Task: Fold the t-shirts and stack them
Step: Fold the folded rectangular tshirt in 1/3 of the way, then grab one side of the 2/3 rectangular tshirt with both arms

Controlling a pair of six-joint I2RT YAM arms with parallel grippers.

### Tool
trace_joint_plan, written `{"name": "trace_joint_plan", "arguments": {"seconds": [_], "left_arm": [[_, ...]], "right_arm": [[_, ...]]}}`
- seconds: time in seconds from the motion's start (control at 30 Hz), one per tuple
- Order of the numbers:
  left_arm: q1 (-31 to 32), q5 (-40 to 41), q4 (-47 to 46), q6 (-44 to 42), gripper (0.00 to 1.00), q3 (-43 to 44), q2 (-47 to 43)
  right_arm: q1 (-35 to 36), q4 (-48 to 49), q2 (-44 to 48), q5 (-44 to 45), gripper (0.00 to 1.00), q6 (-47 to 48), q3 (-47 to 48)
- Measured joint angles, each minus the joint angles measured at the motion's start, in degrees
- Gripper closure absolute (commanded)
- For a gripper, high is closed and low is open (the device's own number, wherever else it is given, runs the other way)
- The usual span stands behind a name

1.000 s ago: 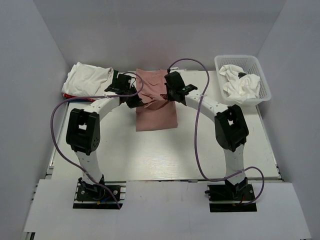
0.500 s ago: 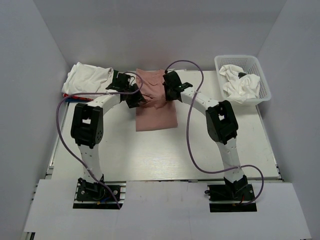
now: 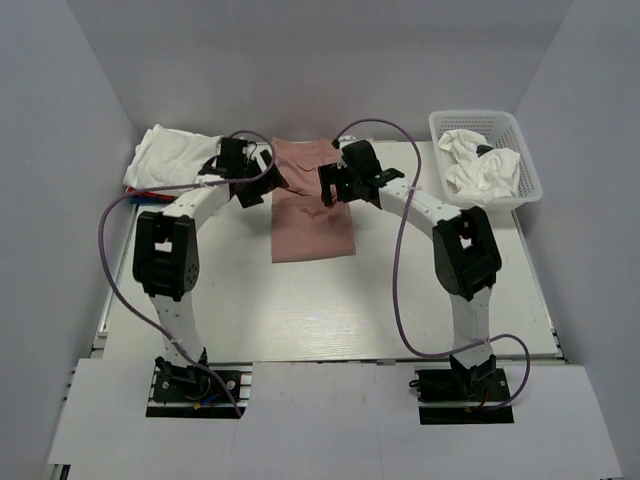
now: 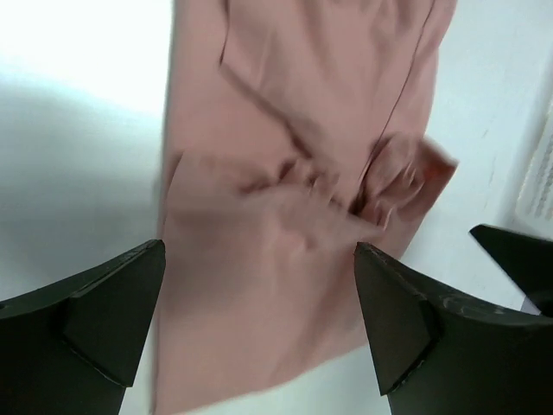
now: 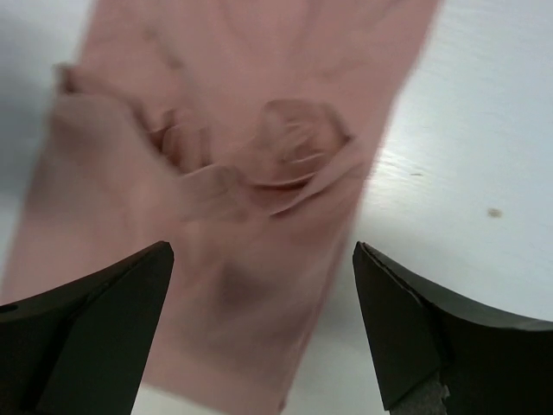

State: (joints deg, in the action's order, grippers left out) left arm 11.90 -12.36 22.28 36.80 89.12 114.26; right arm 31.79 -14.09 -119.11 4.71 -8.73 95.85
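Pink shirt (image 3: 312, 228) lies folded; left gripper (image 4: 259, 252) and right gripper (image 5: 263, 251) hang over its far end, fingers spread wide, holding nothing.

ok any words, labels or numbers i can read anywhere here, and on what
None can be read in any view.
pink shirt: the cloth that shows is plain, with no print or label in sight.
white strip at the right edge of the left wrist view: faint grey lines, possibly print, too blurred to read.
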Motion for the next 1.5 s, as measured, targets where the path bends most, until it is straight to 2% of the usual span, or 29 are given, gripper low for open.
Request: {"name": "trace_joint_plan", "arguments": {"seconds": [0.17, 0.27, 0.37, 0.57, 0.77, 0.9, 1.1, 1.2, 1.23, 1.3, 1.4, 1.5], "left_arm": [[0.0, 0.6, 0.5, -0.3, 0.0, -14.0, -10.6], [0.1, 1.4, 1.3, 0.1, 0.0, -22.0, -18.1], [0.1, 2.5, 3.0, 0.4, 0.0, -26.6, -24.2], [0.1, 4.4, 4.9, 0.6, 0.0, -30.9, -31.0], [0.5, 4.9, 5.6, 0.7, 0.0, -35.5, -33.7], [1.0, 2.6, 4.2, 0.2, 0.0, -36.3, -32.9], [1.6, -2.5, 0.2, -0.7, 0.0, -36.2, -25.5], [1.8, -3.8, -1.2, -1.1, 0.0, -36.3, -22.3], [1.9, -4.2, -1.7, -1.3, 0.06, -36.3, -21.5], [2.1, -5.0, -3.0, -1.5, 0.1, -36.3, -19.7], [2.3, -6.4, -5.1, -1.8, 0.25, -36.1, -17.6], [2.6, -7.6, -6.8, -2.0, 0.44, -35.8, -15.7]], "right_arm": [[0.2, 4.8, 3.7, -15.1, 0.1, -1.4, -6.5], [0.5, 6.4, 0.6, -21.4, 0.1, -2.5, -5.9], [0.6, 7.0, -5.8, -24.8, 0.1, -3.5, -0.6], [0.1, 8.9, -17.5, -22.2, 0.1, -6.3, 12.9], [-1.9, 14.8, -15.7, -17.7, 0.1, -7.7, 14.3], [-3.2, 16.2, -6.4, -15.8, 0.1, -8.1, 3.1], [-4.2, 17.1, 14.6, -11.5, 0.1, -9.4, -25.0], [-4.6, 16.6, 21.5, -10.9, 0.1, -9.9, -35.5], [-4.8, 16.6, 22.7, -11.3, 0.1, -10.2, -38.0], [-5.1, 16.7, 24.1, -12.7, 0.1, -10.4, -42.2], [-5.4, 17.2, 23.7, -15.8, 0.1, -10.6, -45.4], [-5.4, 18.9, 20.5, -19.3, 0.1, -10.7, -45.0]]}}
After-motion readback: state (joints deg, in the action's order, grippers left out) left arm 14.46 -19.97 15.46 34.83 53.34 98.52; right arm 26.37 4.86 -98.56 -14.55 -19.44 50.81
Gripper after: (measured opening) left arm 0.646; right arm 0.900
